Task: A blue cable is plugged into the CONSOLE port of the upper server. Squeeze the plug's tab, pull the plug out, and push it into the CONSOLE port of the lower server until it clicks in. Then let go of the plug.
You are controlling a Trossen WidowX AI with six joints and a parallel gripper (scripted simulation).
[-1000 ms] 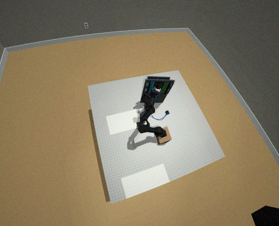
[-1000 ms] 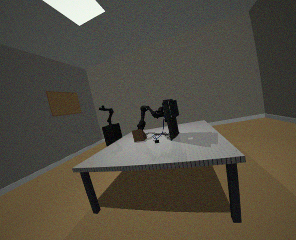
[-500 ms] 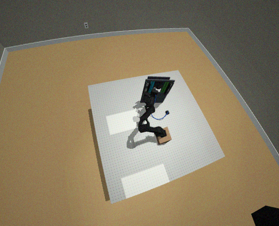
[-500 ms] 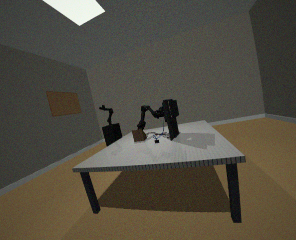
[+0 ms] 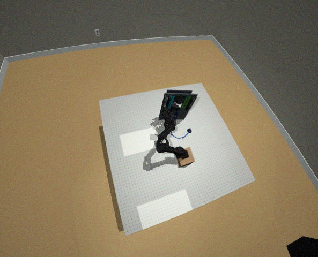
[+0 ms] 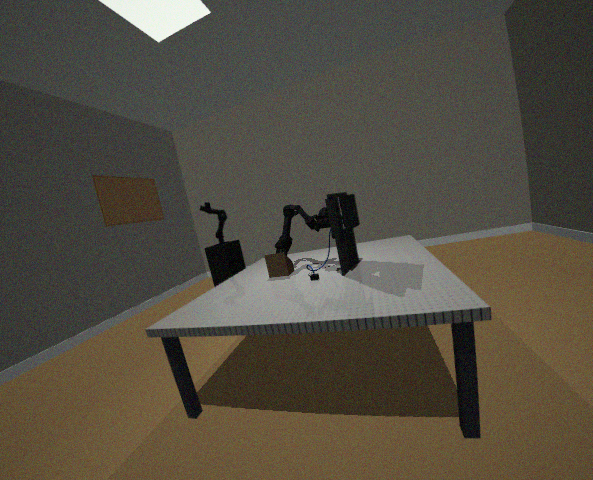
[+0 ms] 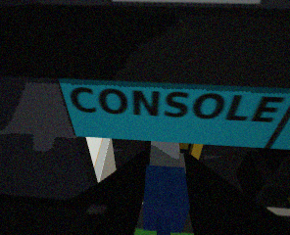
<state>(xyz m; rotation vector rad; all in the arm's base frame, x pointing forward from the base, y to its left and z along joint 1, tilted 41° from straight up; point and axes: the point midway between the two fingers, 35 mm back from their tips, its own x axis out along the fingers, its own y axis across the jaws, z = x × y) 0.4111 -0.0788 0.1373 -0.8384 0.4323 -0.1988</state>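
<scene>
Jaws: clamped on the blue plug point(image 7: 166, 196), squeezing its tab, I judge.
CONSOLE label point(image 7: 176, 110): above the plug, guiding my alignment.

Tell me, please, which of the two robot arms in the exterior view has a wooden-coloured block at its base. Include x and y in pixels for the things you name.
The arm point(image 5: 163, 146) point(image 6: 287, 227) on the white table, reaching to the servers; the other arm point(image 6: 221, 222) rises from a black box point(image 6: 226, 261).

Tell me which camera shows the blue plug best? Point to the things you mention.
The wrist view: the blue plug point(image 7: 166, 198) fills the lower middle, between the gripper's point(image 7: 166, 168) fingers. The top and exterior views show its cord, but I can't make out the plug.
</scene>
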